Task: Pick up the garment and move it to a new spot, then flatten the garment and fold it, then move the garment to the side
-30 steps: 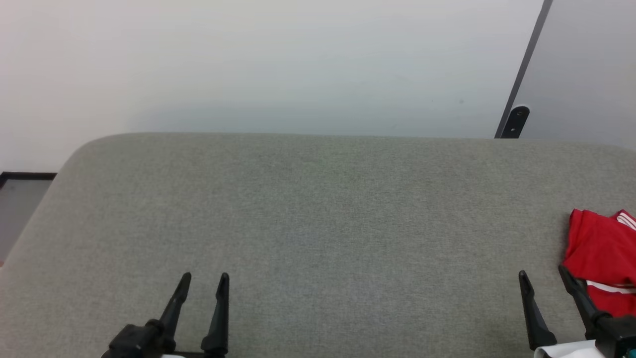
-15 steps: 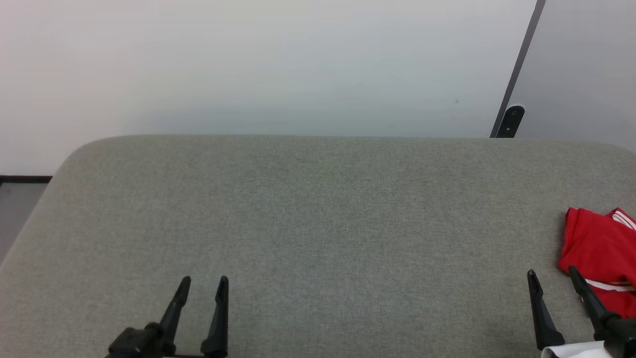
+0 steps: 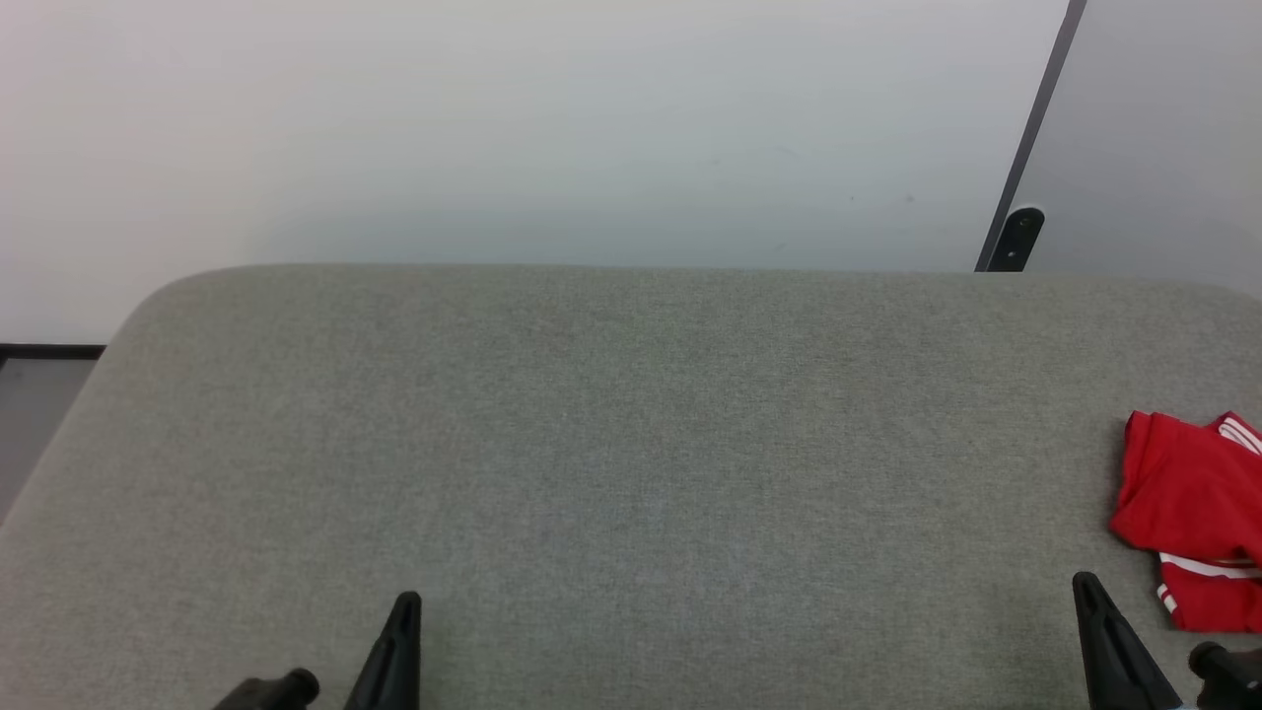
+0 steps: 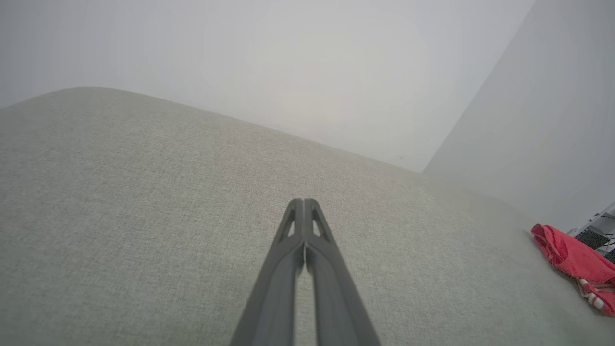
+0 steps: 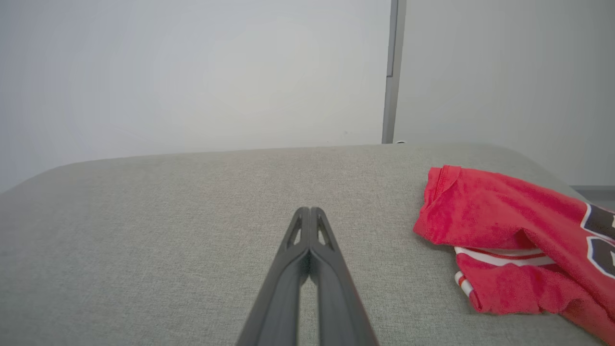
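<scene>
The garment point(image 3: 1193, 513) lies crumpled at the far right of the grey fabric-covered surface point(image 3: 631, 444), and the right edge of the head view cuts it off. It is red, with a white stripe trim along a folded hem. In the right wrist view I can see part of a black, white-outlined print point(image 5: 598, 235) on it, but I cannot read it. The garment is bunched in loose folds, not spread flat, and nothing touches it.

My right gripper point(image 3: 1085, 584) is just beside the garment, on its left, with a strip of bare fabric between them. Its two fingers are pressed together along the tips, so they look like one dark spike, and nothing is between them. The right wrist view shows this clearly: the two tips meet over the grey surface, and the garment is off to the right of them.

My left gripper point(image 3: 404, 606) is well apart from the garment, at the lower left of the head view. Its fingers are also together and hold nothing, which the left wrist view confirms.

The surface has rounded far corners. Behind it is a pale wall point(image 3: 592, 128), with a dark vertical strip point(image 3: 1035, 128) at the right and a small black fitting point(image 3: 1016, 240) at its foot. At the far left I see a black skirting point(image 3: 49, 349).
</scene>
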### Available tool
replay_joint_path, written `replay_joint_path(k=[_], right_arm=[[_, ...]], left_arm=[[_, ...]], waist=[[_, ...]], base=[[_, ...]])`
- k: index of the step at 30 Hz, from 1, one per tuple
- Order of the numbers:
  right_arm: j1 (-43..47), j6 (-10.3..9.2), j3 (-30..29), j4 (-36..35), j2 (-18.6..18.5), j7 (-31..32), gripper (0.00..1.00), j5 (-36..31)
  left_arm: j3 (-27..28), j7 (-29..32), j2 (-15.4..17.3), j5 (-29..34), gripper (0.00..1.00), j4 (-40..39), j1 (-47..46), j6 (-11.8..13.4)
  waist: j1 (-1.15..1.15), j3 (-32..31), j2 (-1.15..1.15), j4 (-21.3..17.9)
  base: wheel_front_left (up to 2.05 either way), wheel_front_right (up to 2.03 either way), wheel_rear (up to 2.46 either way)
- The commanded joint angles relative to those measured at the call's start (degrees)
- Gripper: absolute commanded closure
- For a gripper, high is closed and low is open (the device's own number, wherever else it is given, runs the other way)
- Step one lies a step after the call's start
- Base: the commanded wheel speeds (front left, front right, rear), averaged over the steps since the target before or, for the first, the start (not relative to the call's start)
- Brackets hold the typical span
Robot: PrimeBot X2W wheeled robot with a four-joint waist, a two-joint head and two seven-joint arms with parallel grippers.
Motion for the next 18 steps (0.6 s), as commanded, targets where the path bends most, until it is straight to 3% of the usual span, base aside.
replay_joint_path(k=[1,18], right_arm=[[-1.83,-0.01,-0.52,-0.63,-0.08,0.62,1.0,3.17],[-4.14,-0.01,-1.69,0.41,1.27,4.85,1.0,20.18]], left_arm=[[0.52,0.53,0.15,-2.94,1.0,-0.61,-1.66,0.04],[2.01,4.49,0.06,-18.66,1.0,0.81,-4.33,0.01]], waist=[[0.0,0.05,0.0,0.05],[0.0,0.49,0.0,0.43]], base=[[0.0,0.0,0.0],[0.0,0.0,0.0]])
